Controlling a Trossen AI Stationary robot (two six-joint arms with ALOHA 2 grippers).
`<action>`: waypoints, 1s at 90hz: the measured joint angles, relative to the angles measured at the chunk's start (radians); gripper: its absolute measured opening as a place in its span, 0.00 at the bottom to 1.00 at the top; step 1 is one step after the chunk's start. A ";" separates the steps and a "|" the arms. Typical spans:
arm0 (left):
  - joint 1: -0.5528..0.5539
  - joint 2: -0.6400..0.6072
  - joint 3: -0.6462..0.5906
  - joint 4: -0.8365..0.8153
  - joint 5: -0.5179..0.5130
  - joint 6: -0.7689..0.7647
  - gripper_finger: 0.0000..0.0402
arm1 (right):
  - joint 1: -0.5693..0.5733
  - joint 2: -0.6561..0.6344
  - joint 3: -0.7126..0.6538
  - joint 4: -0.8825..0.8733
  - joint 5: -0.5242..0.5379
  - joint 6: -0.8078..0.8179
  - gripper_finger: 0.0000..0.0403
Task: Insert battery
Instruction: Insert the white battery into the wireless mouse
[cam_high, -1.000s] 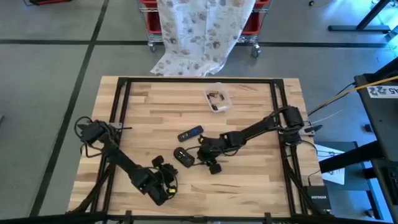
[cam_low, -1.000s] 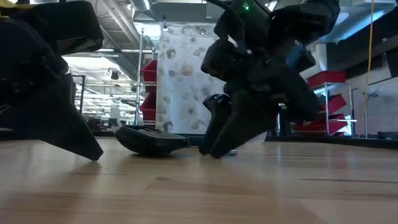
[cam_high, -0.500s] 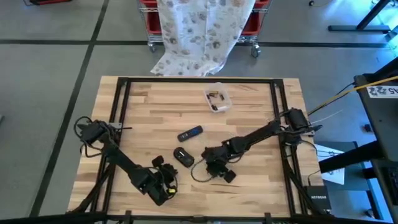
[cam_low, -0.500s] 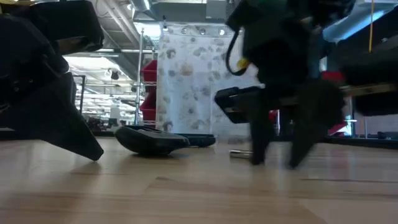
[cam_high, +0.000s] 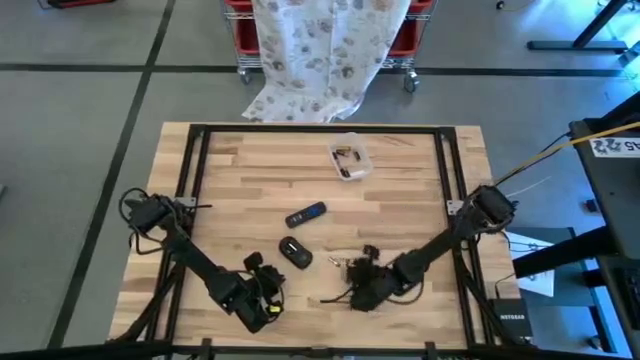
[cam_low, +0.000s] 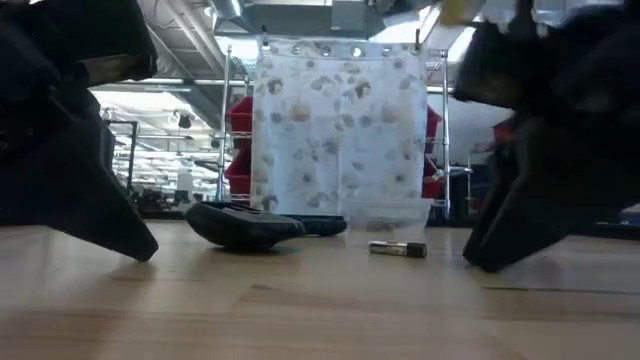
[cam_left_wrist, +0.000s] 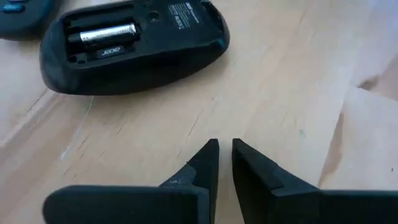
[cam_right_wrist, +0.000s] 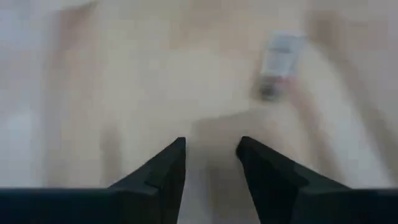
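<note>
Your counter (cam_high: 400, 170) holds the same layout, but your right arm has swung back: its claw (cam_high: 362, 290), which was beside the mouse a second ago, now sits toward five o'clock of it, fingers slightly spread and holding nothing. Your left claw (cam_high: 262, 293) has stayed at seven o'clock of the mouse, fingers nearly pressed together, empty. The mouse (cam_high: 295, 252) lies belly-up, one cell in its bay. The remote (cam_high: 306, 214) is at twelve o'clock of it. A loose battery (cam_low: 398, 249) now lies bare on the wood, near three o'clock.
</note>
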 joint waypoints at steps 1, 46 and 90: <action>0.000 0.000 0.000 0.000 -0.003 0.002 0.07 | 0.005 0.001 -0.004 0.000 0.026 0.012 0.35; -0.006 0.000 0.000 -0.013 -0.055 0.044 0.07 | -0.015 0.125 -0.013 0.305 0.148 -0.157 0.35; -0.004 0.000 0.000 -0.015 -0.067 0.038 0.07 | -0.030 0.202 0.086 0.383 0.144 -0.074 0.64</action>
